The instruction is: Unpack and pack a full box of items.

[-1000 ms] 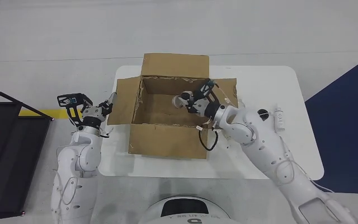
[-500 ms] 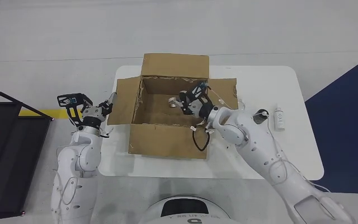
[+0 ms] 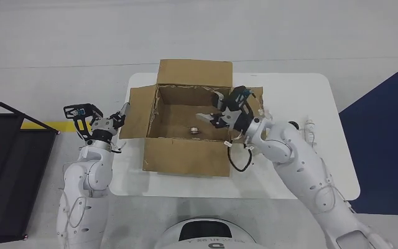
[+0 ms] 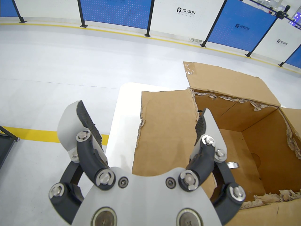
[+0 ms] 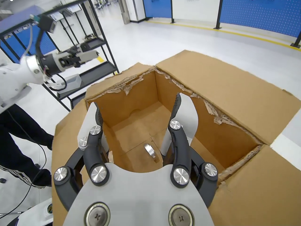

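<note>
Small round silver metal disc [image 3: 194, 131] lies alone on floor of open brown cardboard box [image 3: 186, 157]. Right gripper [image 5: 136, 101] hangs above it, claw wide, empty. Left gripper [image 4: 141, 109] claw wide, empty, parked beside box's side flap, probably to keep clear.

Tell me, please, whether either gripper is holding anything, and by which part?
Nothing is held. The right gripper hangs open over the box, whose small metal disc lies loose on the floor inside; the left gripper is open too.
</note>
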Robot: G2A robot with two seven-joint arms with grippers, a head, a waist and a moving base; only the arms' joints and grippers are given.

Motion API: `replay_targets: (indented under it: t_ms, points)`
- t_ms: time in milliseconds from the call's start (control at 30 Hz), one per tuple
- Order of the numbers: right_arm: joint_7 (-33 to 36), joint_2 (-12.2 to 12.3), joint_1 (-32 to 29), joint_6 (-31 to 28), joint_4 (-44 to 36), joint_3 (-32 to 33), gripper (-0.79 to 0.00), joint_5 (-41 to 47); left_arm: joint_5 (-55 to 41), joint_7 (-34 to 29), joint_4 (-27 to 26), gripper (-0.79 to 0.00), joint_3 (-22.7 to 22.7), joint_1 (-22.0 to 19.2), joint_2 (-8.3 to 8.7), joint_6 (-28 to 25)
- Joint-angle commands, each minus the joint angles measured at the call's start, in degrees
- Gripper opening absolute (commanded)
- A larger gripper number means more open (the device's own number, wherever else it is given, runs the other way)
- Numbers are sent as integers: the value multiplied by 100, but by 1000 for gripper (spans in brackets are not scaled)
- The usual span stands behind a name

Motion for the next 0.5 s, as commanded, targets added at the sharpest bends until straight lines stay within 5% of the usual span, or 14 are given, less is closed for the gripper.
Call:
replay_targets:
  t_ms: [0,267,467]
  points:
    - [-25,100,-324,-347,-155,581,-111,205,0,0,0,0,0,0,0,0]
    - [-17,384,-1377,-1247,36,2536,0,1216,0,0,0,0,0,0,0,0]
    - [82,425,-1539,-1166,203,2893,0,1425,0,0,0,0,0,0,0,0]
